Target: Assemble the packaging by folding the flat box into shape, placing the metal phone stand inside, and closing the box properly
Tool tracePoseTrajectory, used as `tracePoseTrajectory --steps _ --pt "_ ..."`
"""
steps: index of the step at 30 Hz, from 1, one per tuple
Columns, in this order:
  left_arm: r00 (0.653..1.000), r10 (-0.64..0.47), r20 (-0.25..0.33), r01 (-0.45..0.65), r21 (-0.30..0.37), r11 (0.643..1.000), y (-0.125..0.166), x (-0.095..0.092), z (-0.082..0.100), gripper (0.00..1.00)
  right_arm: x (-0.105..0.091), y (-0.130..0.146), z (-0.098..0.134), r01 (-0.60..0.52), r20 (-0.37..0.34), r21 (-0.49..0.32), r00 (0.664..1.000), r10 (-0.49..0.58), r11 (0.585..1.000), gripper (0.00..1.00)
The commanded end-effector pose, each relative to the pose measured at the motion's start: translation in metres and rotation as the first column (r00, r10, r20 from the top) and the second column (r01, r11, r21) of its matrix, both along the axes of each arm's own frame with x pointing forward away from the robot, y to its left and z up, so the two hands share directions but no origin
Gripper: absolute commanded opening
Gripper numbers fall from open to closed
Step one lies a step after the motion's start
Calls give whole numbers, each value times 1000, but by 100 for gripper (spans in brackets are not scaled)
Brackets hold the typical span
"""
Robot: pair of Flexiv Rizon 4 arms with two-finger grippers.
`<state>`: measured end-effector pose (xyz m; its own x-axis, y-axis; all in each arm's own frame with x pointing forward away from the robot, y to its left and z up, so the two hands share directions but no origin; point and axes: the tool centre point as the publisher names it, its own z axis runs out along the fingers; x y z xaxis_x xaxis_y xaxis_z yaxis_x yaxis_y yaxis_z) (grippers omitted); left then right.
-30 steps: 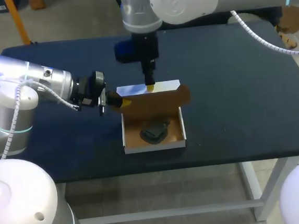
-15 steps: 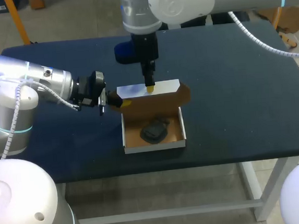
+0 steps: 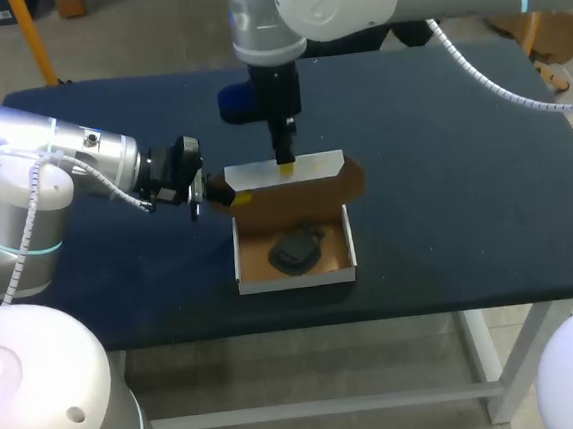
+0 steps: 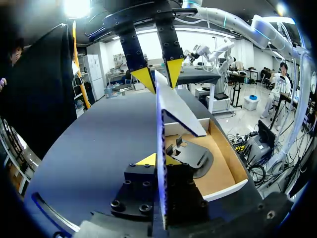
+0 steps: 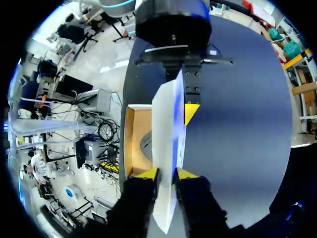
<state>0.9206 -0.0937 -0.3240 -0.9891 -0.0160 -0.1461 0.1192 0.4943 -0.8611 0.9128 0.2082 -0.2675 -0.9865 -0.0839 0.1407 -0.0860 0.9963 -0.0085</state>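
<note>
A shallow cardboard box (image 3: 297, 280) lies open on the table with the dark metal phone stand (image 3: 297, 251) inside it. Its lid (image 3: 312, 164) stands upright along the far side. My left gripper (image 3: 233, 194) is shut on the lid's left end; in the left wrist view the lid (image 4: 173, 104) runs edge-on out of that gripper (image 4: 159, 159), beside the stand (image 4: 193, 156). My right gripper (image 3: 287, 167) hangs from above astride the lid's top edge. In the right wrist view its fingers (image 5: 166, 173) stand close on either side of the lid (image 5: 166, 124), still open.
The dark blue table (image 3: 464, 179) stretches bare to the right of the box and in front of it. My left arm (image 3: 53, 185) lies low over the table's left part.
My right arm's upper part has shifted slightly left while its gripper stays at the lid's top edge. The box, the stand and the left arm have not moved.
</note>
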Motion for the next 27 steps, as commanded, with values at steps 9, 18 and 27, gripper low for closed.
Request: tracePoseTrajectory --steps 9,18,27 --pt "1000 -2 0 2 0 1000 1 -1 -1 0 4 3 -6 -5 -19 -10 1000 4 1000 0" --pt "1000 -2 0 2 0 1000 1 -1 -1 0 5 -3 6 24 1 16 1000 -24 1000 100" --pt "1000 -2 0 2 0 1000 1 -1 -1 0 14 -7 29 142 20 74 989 -144 987 100"
